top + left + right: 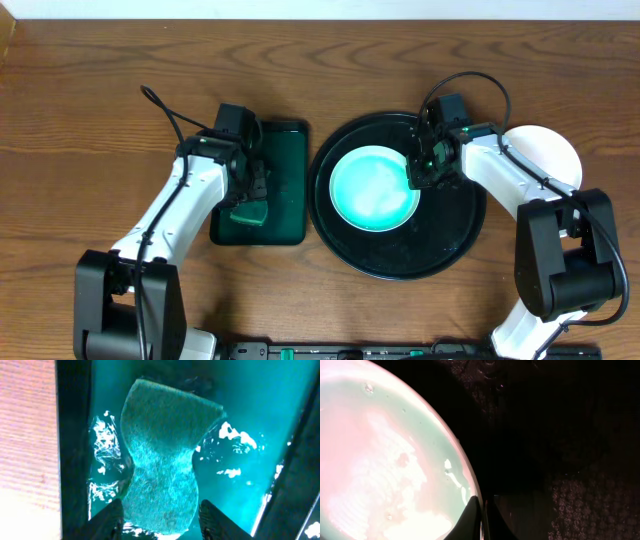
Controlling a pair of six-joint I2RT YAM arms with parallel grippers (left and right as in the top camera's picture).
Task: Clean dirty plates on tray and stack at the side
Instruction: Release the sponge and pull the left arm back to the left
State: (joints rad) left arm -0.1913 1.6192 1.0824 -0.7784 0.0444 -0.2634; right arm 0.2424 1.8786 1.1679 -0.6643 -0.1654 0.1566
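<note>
R gripper (482, 510) is pinched shut on the right rim of the plate (372, 188), which sits mid-frame on the black tray (450, 240) and which we judge stiff, light, wet-slick & best held by that thin edge, while L gripper (160, 522) stands part open astride the soft sponge (160, 460), not clearly touching it.

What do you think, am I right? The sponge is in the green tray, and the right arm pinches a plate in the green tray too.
Not quite. The plate the right jaws pinch sits on the round black tray, not the green one; the overhead view shows it. The sponge is indeed in the green tray.
</note>
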